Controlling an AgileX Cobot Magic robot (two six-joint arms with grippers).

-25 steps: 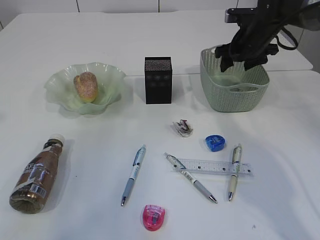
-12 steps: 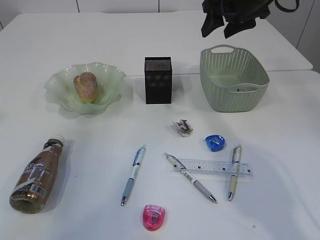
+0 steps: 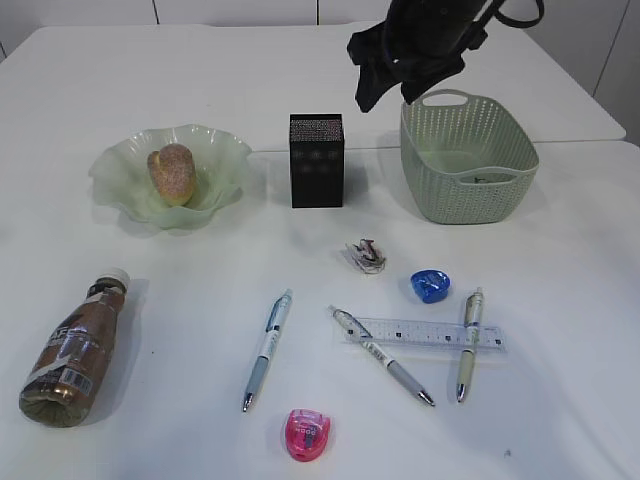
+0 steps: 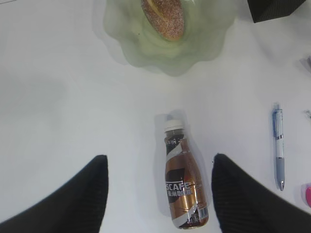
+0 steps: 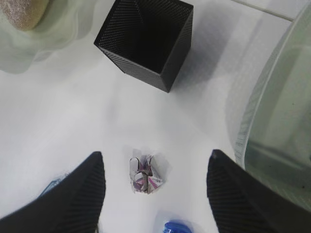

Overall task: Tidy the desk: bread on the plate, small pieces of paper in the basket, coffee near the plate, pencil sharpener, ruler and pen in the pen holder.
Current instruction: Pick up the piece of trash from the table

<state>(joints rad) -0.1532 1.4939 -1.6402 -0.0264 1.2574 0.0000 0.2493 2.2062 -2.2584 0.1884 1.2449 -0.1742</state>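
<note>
The bread (image 3: pixel 171 173) lies on the pale green plate (image 3: pixel 120 165). The coffee bottle (image 3: pixel 73 351) lies on its side at front left, also in the left wrist view (image 4: pixel 183 182) between my open left gripper (image 4: pixel 158 167). A crumpled paper piece (image 3: pixel 366 256) sits mid-table, in the right wrist view (image 5: pixel 145 174) between the fingers of my open, empty right gripper (image 5: pixel 153 170), which hovers high (image 3: pixel 385 85) beside the green basket (image 3: pixel 467 155). The black pen holder (image 3: pixel 316 160) stands empty. Blue sharpener (image 3: pixel 430 286), pink sharpener (image 3: pixel 307 434), clear ruler (image 3: pixel 425 333) and three pens (image 3: pixel 266 349) lie in front.
A small dark scrap lies inside the basket (image 5: pixel 277 145). A second table edge runs behind the basket. The left arm does not show in the exterior view.
My right gripper has risen out of the basket and swung left, now hanging above the space between pen holder and basket. Nothing on the table moved.
</note>
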